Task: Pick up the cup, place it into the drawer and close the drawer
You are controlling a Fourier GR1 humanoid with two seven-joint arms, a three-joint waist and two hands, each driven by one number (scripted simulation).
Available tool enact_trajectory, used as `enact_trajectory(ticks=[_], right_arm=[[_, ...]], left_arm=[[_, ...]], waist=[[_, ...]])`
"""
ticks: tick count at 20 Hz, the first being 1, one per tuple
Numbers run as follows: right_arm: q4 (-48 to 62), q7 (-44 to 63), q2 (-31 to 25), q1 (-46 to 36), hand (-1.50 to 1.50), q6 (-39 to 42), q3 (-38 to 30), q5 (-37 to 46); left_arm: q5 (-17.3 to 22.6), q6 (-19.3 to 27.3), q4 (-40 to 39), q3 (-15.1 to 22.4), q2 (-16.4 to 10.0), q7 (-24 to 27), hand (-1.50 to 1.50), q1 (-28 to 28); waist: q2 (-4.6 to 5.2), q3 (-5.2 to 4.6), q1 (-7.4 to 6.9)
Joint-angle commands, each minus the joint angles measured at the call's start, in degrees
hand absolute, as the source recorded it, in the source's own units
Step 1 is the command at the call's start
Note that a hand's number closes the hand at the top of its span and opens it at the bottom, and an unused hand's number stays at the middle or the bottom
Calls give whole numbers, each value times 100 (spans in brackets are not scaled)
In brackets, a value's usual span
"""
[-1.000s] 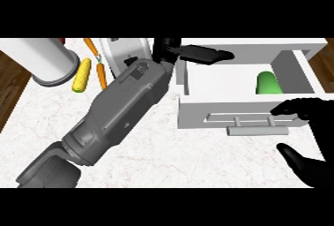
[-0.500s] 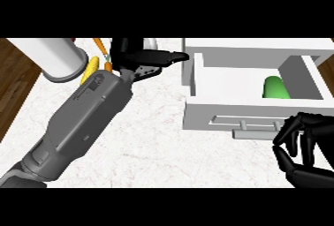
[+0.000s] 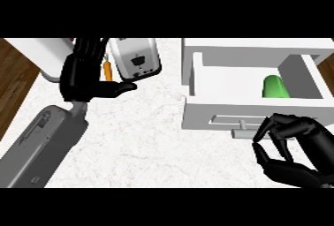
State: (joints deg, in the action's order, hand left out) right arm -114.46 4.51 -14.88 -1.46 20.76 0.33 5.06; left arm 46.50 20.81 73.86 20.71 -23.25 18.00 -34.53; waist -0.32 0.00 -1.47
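Cup (image 3: 275,87) — one, green — inside one open drawer (image 3: 210,111)

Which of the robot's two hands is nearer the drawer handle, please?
The right hand, curled beside the handle; the left hand is far across the counter.

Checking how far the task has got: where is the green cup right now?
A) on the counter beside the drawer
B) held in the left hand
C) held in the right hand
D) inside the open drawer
D: the green cup sits inside the open drawer, against its right wall, with no hand on it.
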Motion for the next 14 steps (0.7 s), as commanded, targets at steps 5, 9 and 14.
enact_trajectory(ticks=[5,9,14], right_arm=[[781,-838,-719,-522,150,-38,670,2068],[1351,-1264,-488,-293,150,-626,1204,2988],[2885,-1666,-85,-911,-150,-1252,1376,3611]], left_arm=[[95,-542,750,-152,-440,101,-150,1198],[250,-1047,947,-581,-774,280,-150,1901],[149,-1275,1387,-811,-853,276,-150,2429]], waist=[[32,0,-68],[31,1,22],[38,3,32]])
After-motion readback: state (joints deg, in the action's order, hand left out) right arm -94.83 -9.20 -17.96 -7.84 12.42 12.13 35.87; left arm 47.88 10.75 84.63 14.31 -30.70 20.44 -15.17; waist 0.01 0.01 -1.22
